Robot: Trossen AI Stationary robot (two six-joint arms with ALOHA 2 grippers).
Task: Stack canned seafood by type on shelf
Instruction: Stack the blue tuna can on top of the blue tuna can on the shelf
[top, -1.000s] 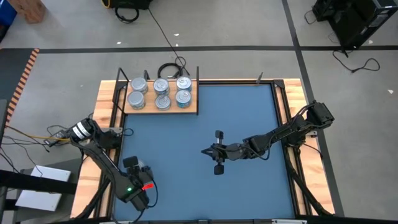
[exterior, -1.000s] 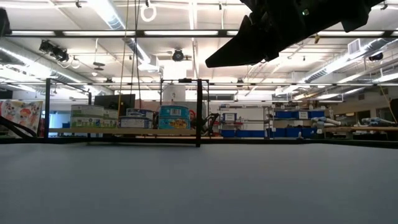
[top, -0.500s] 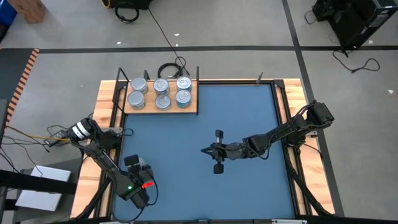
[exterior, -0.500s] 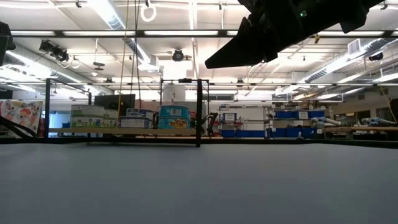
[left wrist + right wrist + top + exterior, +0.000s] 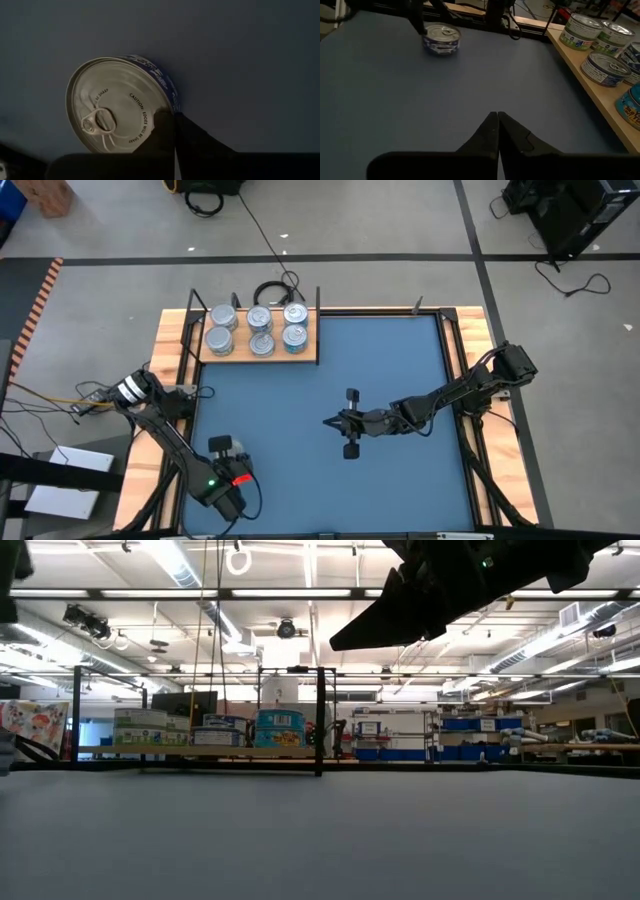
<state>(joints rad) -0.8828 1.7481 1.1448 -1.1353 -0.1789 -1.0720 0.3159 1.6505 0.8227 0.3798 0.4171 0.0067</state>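
One canned seafood tin [image 5: 115,110], silver-lidded with a blue label, sits flat on the blue mat near the table's near left corner [image 5: 222,443], [image 5: 441,37]. My left gripper [image 5: 174,116] points down over it, shut, with its tips at the lid's rim. Several more tins [image 5: 259,328] stand on the wooden shelf [image 5: 258,356] at the far left; in the low view the shelf [image 5: 200,751] shows with its black uprights. My right gripper [image 5: 328,421] hangs shut above the middle of the mat, holding nothing [image 5: 498,116]. My left gripper comes from above, and its shut fingertips [image 5: 167,122] stand at the edge of the tin's lid [image 5: 159,107]. I cannot tell whether they touch it. The tin rests flat on the mat, lid up.
The blue mat [image 5: 380,350] lies bare between the lone tin and the shelf. A black metal frame [image 5: 458,340] runs around it. A black cable coil [image 5: 272,290] lies behind the shelf. In the low view the right arm [image 5: 450,580] hangs overhead.
My left hand has shifted slightly over the tin and turned a little. In the high view the tin's bright lid now shows beside the gripper, where the gripper hid it before. My right arm has kept still.
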